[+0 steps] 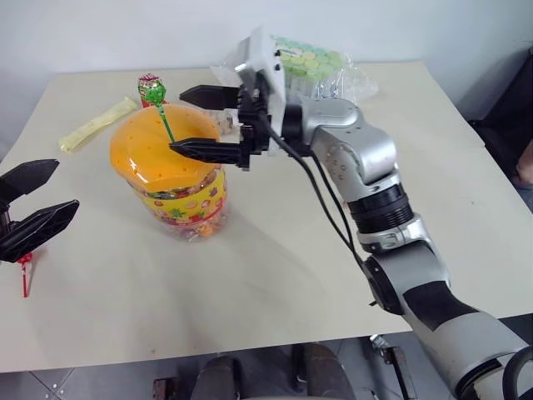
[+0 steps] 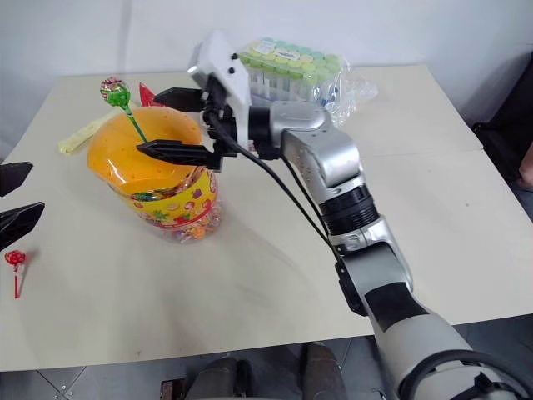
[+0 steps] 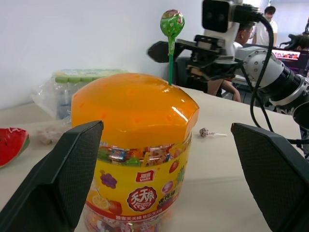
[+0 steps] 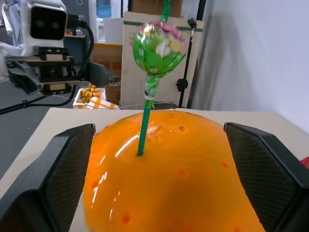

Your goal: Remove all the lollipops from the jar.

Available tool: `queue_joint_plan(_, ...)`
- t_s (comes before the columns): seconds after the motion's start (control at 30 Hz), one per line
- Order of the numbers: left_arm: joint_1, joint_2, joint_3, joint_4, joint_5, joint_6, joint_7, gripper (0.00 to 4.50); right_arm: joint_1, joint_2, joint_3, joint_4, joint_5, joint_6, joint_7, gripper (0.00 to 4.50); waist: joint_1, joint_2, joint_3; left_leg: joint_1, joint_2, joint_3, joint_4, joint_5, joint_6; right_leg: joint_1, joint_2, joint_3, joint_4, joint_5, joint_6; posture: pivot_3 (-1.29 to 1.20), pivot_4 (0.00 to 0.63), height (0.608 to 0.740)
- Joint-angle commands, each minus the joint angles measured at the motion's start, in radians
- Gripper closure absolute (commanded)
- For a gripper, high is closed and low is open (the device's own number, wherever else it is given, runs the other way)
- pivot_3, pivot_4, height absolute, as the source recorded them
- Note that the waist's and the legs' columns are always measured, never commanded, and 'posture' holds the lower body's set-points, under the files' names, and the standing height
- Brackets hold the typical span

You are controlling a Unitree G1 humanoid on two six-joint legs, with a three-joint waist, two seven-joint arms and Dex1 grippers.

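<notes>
**One lollipop left standing in the jar**

Pale and matte, the table (image 1: pixel 275 275) carries a half-finished job. A squat clear plastic jar (image 1: pixel 179 204) sits at about ten o'clock from the tabletop's centre, its yellow-and-red label glossy, wrapped sweets showing through the wall. Its wide orange lid (image 1: pixel 158 150) is a smooth, shiny dome dotted with small holes. From one hole rises a thin green stick topped by a crinkly green-and-red wrapped ball: the green lollipop (image 1: pixel 152 90), upright and not yet pulled.

Two others appear to be out already. A red lollipop (image 2: pixel 14 260) lies flat on the table at about eight o'clock from the jar, near the edge. A small pinkish one (image 3: pixel 205 132) on a white stick lies on the table to the right of the jar.

The right gripper (image 1: pixel 196 123) hangs level over the lid, its black ribbed fingers spread wide on either side of the green stick, gripping nothing. The left gripper (image 1: pixel 33 204) waits at nine o'clock, just beside the red lollipop, jaws equally wide and empty.

A crinkled clear bag of green-capped tubes (image 1: pixel 321 67) rests at one o'clock; a long pale-yellow packet (image 1: pixel 96 123) lies at eleven.
</notes>
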Motion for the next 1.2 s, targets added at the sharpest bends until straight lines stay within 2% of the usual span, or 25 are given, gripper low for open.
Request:
queue_joint_plan(0.03, 0.000, 0.000, 0.030, -0.025, -0.026, -0.015, 0.013, 0.00, -0.079, 0.051, -0.007, 0.049, -0.027, -0.010, -0.035, 0.19, -0.002, 0.000, 0.000, 0.000, 0.000, 0.000, 0.000, 0.000, 0.000, 0.000, 0.000, 0.000, 0.000, 0.000, 0.000, 0.00, 0.150, 0.740)
queue_joint_plan(0.13, 0.000, -0.002, 0.026, -0.029, -0.027, -0.017, 0.020, 0.00, -0.094, 0.075, -0.026, 0.052, -0.019, -0.007, -0.032, 0.97, -0.002, 0.000, 0.000, 0.000, 0.000, 0.001, 0.000, 0.000, 0.000, -0.002, 0.000, 0.000, 0.002, 0.000, 0.000, 0.00, 0.150, 0.740)
queue_joint_plan(0.47, -0.014, -0.009, 0.000, -0.029, -0.033, -0.023, 0.037, 0.00, -0.169, 0.080, -0.128, 0.038, 0.024, -0.002, -0.056, 4.46, -0.002, -0.001, 0.000, -0.001, 0.001, 0.004, 0.000, 0.000, -0.001, -0.006, 0.000, 0.002, 0.004, 0.000, 0.000, 0.00, 0.150, 0.740)
queue_joint_plan(0.67, -0.034, -0.011, -0.024, -0.018, -0.029, -0.029, 0.037, 0.00, -0.234, 0.051, -0.217, 0.070, 0.039, -0.011, -0.119, 4.46, -0.002, -0.001, 0.000, -0.001, 0.001, 0.006, 0.000, 0.000, -0.001, -0.007, 0.000, 0.004, 0.004, 0.000, 0.000, 0.00, 0.150, 0.740)
queue_joint_plan(0.83, -0.034, -0.013, -0.033, -0.022, -0.037, -0.026, 0.035, 0.00, -0.215, -0.086, -0.281, 0.143, -0.015, -0.035, -0.216, 4.46, 0.004, -0.004, -0.002, -0.001, 0.001, 0.007, 0.000, 0.000, -0.001, -0.007, 0.000, 0.005, 0.004, 0.000, 0.000, 0.00, 0.150, 0.740)
queue_joint_plan(0.93, -0.025, -0.009, -0.028, -0.024, -0.040, -0.020, 0.030, 0.00, -0.149, -0.205, -0.275, 0.109, -0.054, 0.040, -0.239, 4.46, 0.001, -0.004, -0.002, -0.002, 0.001, 0.008, 0.000, 0.000, 0.000, -0.008, -0.001, 0.006, 0.004, 0.000, 0.000, 0.00, 0.150, 0.740)
queue_joint_plan(1.07, 0.001, 0.005, -0.011, -0.022, -0.042, -0.008, 0.013, 0.00, 0.009, -0.438, -0.197, 0.049, -0.162, 0.247, -0.243, 4.46, 0.005, -0.004, -0.002, -0.002, 0.001, 0.010, -0.001, -0.001, 0.000, -0.008, -0.001, 0.006, 0.003, 0.000, 0.000, 0.00, 0.150, 0.740)
queue_joint_plan(1.2, 0.027, 0.020, 0.007, -0.018, -0.046, 0.012, 0.001, 0.00, 0.186, -0.623, -0.162, 0.032, -0.256, 0.341, -0.266, 4.46, 0.005, -0.003, -0.002, -0.002, 0.001, 0.011, -0.001, -0.001, 0.000, -0.009, -0.001, 0.007, 0.003, 0.000, 0.000, 0.00, 0.150, 0.740)
